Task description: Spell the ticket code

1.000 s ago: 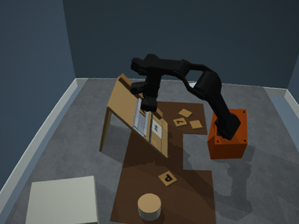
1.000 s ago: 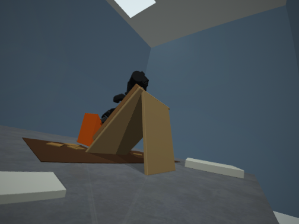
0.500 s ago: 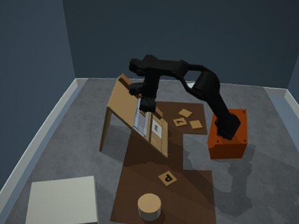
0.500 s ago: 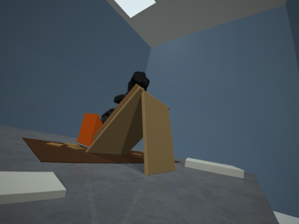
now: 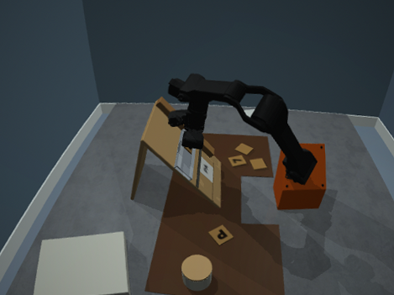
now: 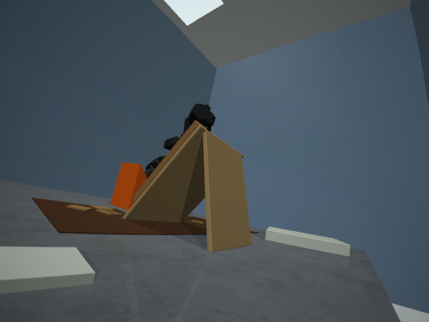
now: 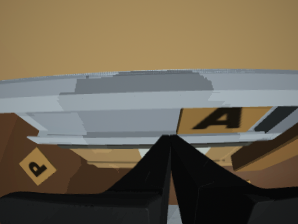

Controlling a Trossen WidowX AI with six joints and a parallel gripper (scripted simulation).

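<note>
The tilted wooden board (image 5: 163, 133) (image 6: 170, 192) carries a grey letter rail (image 5: 184, 161) (image 7: 133, 103) and a white ticket (image 5: 206, 168). In the wrist view a tan tile marked A (image 7: 222, 119) sits in the rail, right of my fingertips. My gripper (image 5: 192, 144) (image 7: 169, 141) is shut with nothing between the fingers, its tips close to the rail's front. A tile marked P (image 5: 221, 234) (image 7: 36, 165) lies on the brown mat (image 5: 187, 225). A tile marked 7 (image 5: 237, 160) and two tiles with no letter showing (image 5: 244, 148) (image 5: 258, 164) lie right of the board.
A short cylinder with a tan top (image 5: 197, 272) stands at the mat's front. A white slab (image 5: 81, 265) lies front left. The arm's orange base (image 5: 300, 185) (image 6: 128, 183) stands right of the mat. The board's rear leg (image 6: 223, 200) props it up. A raised rim edges the counter.
</note>
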